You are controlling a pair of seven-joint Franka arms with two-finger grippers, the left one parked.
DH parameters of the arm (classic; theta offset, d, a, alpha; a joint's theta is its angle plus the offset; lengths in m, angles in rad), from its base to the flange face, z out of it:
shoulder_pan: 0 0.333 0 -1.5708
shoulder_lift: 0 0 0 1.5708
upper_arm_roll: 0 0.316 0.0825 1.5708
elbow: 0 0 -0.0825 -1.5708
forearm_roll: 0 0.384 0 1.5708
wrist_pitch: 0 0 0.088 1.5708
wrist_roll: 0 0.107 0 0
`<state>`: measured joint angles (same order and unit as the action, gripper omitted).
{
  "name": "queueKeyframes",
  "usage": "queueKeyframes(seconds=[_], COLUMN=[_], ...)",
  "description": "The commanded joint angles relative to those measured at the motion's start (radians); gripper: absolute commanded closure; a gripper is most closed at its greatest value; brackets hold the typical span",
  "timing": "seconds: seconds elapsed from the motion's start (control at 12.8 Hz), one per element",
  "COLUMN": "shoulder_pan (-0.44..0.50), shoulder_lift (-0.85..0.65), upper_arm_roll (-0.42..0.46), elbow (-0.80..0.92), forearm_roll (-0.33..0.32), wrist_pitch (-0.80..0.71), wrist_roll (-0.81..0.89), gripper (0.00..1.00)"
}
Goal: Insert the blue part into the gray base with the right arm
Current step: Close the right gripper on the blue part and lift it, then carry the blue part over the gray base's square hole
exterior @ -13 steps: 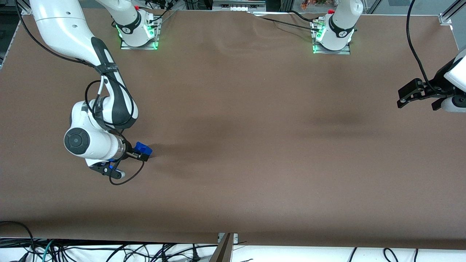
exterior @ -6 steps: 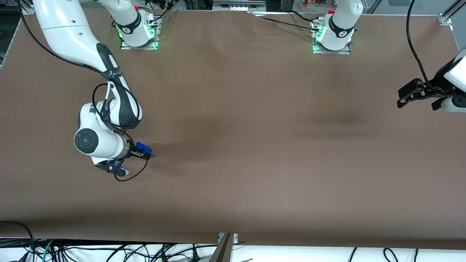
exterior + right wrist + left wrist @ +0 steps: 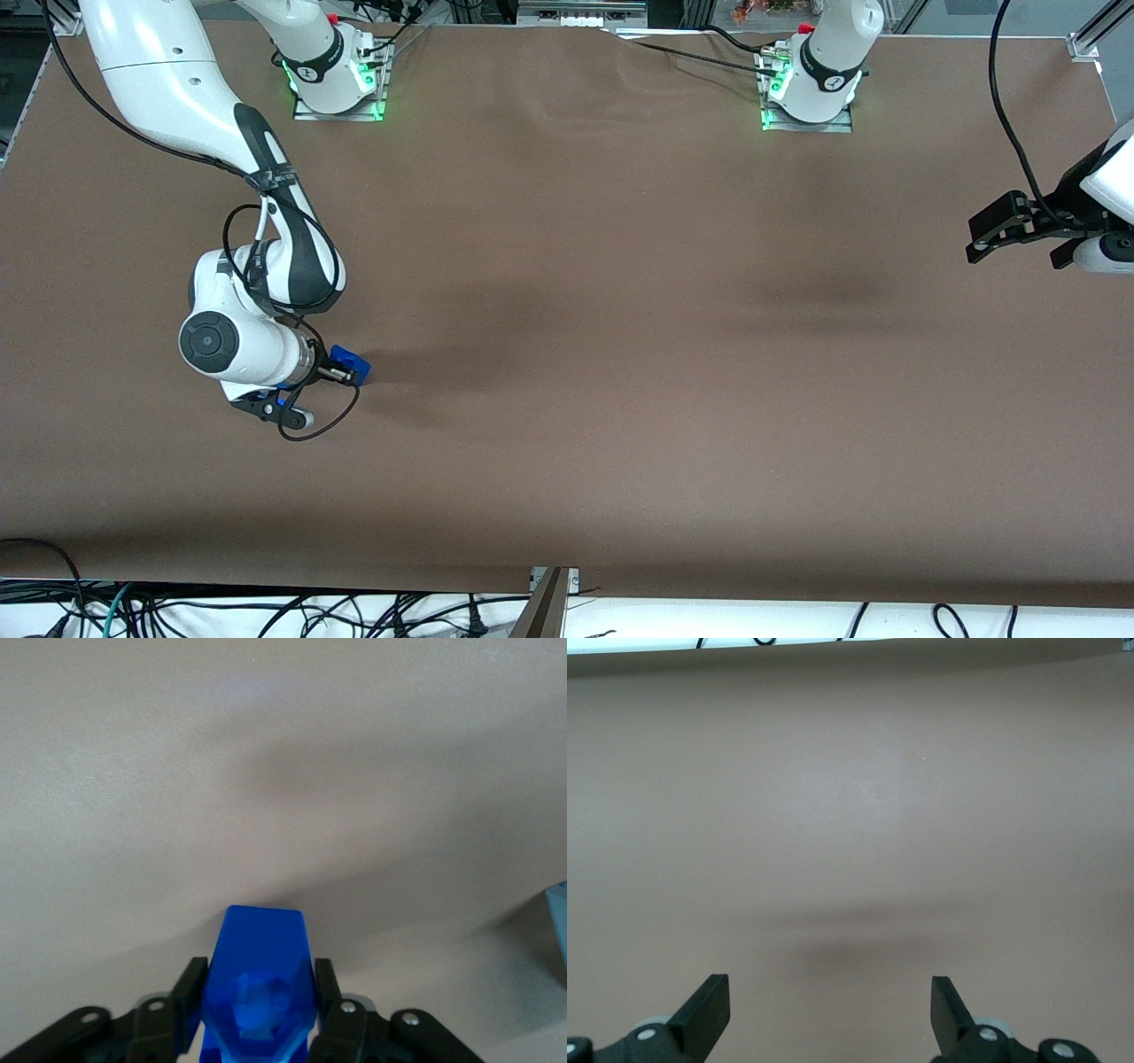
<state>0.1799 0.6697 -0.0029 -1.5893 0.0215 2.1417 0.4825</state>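
Note:
My right gripper (image 3: pixel 347 374) is low over the brown table (image 3: pixel 620 354), toward the working arm's end, closing on the blue part (image 3: pixel 349 361). In the right wrist view the blue part (image 3: pixel 258 943) sits between the black fingers (image 3: pixel 190 985) of the gripper (image 3: pixel 257 979), dimple face up and narrow end pointing away from the wrist. A pale gray corner (image 3: pixel 558 921) at the frame's edge looks like the gray base, standing on the table a short way from the part. The gray base does not show in the front view.
The two arm mounts (image 3: pixel 337 84) (image 3: pixel 806 89) with green lights stand farthest from the front camera. The parked gripper (image 3: pixel 1010 226) hangs at the table's other end. A black cable loop (image 3: pixel 319 425) hangs beside my wrist.
The right arm's wrist shifted a little toward the parked arm's end during the first half second. The blue part stayed almost in place. Since then the fingers have been closing on it.

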Motion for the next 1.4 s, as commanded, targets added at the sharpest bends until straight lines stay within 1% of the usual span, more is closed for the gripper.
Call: queueKeyframes(seconds=[0.0,0.16,0.31,0.47,0.78,1.01,1.32], shoulder_pan=[-0.002,-0.002,-0.008,-0.010,-0.011,-0.013,-0.014], shoulder_lift=[-0.035,-0.062,-0.102,-0.148,-0.189,-0.193,-0.191], upper_arm_roll=[0.001,0.001,-0.002,-0.050,-0.189,-0.256,-0.275], elbow=[-0.015,-0.008,0.017,0.028,0.026,0.016,-0.006], forearm_roll=[-0.011,-0.011,-0.011,-0.011,-0.008,-0.008,-0.008], wrist_pitch=[-0.006,-0.032,-0.103,-0.175,-0.278,-0.284,-0.284], wrist_roll=[-0.064,-0.094,-0.152,-0.267,-0.536,-0.657,-0.725], gripper=[0.70,0.71,0.71,0.71,0.70,0.70,0.70])
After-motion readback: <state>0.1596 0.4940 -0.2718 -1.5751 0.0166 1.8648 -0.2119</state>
